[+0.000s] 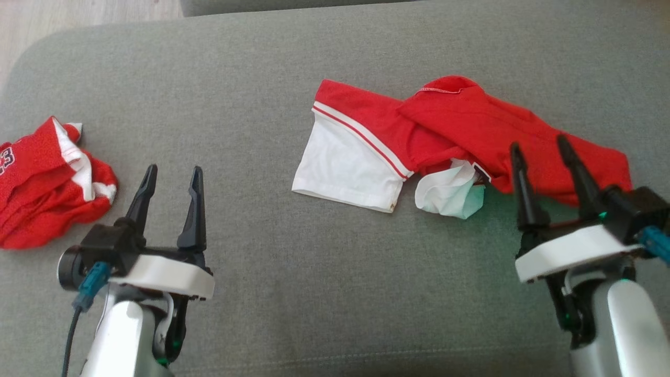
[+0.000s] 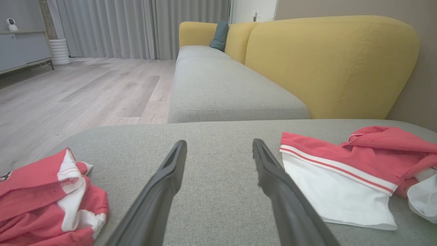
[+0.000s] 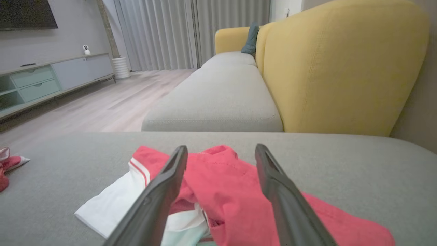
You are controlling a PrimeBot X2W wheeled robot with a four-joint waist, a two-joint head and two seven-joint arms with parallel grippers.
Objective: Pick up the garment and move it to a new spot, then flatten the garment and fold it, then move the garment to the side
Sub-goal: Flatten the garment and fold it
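- Head view: the red-and-white shirt [image 1: 471, 131] lies on the grey cushion [image 1: 314, 272], long axis left to right.
- My right gripper [image 1: 539, 142] (jaws apart, empty) hangs over its right end; my left gripper [image 1: 175, 168], also apart, sits farther off.

Illumination is soft, even and diffuse with faint shadows; wrist views show wide-angle edge distortion and slight softness.
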